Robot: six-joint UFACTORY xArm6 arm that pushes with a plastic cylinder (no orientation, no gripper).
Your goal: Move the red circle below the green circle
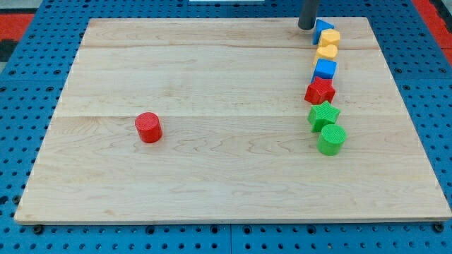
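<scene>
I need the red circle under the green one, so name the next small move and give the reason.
Probably swing my tip from the view's top right, beside the blue block, across the wooden board to the left side of the red cylinder block. That cylinder sits far to the view's left of the green cylinder block, so it must be pushed rightward and slightly down.

board (212, 162): pale wood, matt, visible grain | red circle (148, 128), green circle (331, 139): ridged matt plastic | my tip (306, 26): dark rod — smooth, dull | base (28, 63): blue perforated panel
</scene>
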